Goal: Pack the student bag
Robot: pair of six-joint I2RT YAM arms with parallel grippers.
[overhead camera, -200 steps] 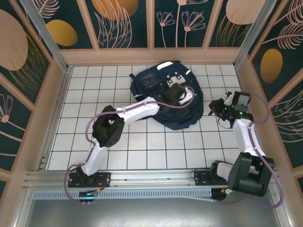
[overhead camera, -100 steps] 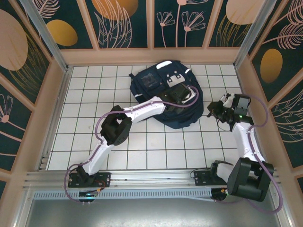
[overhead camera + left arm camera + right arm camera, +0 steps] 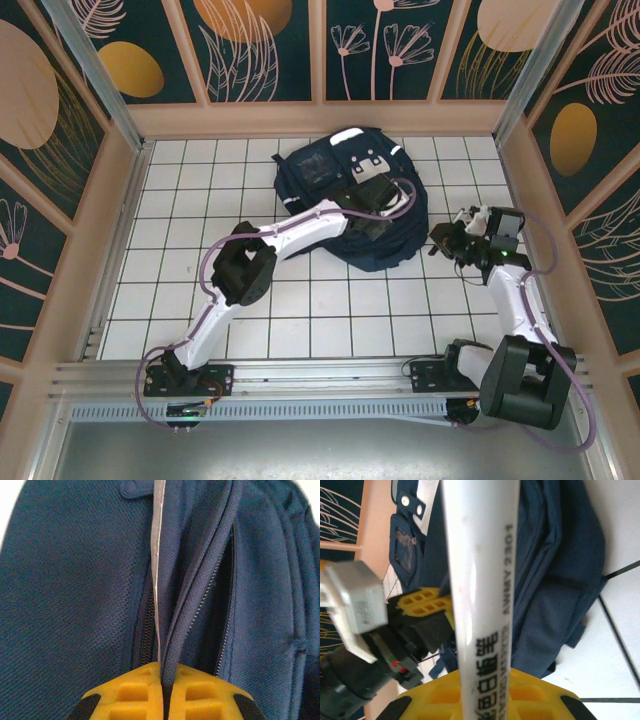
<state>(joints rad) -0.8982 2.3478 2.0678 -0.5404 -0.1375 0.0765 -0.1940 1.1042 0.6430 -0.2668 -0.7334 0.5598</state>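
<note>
Cut off at the bottom edge, the left gripper [image 3: 165,692] is pinching a zipper flap [image 3: 175,610] of the student bag [image 3: 320,180], which is lying upper centre. The right gripper [image 3: 482,692] is clamping a white printed tube [image 3: 477,580], which is hiding part of the bag.

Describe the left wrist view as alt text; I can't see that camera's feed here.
The left gripper, yellow-tipped, is shut on a raised fold of the navy student bag, right beside a zipper. A thin grey-white stripe runs up from the pinch, and right of the fold a zipped opening gapes dark.
</note>
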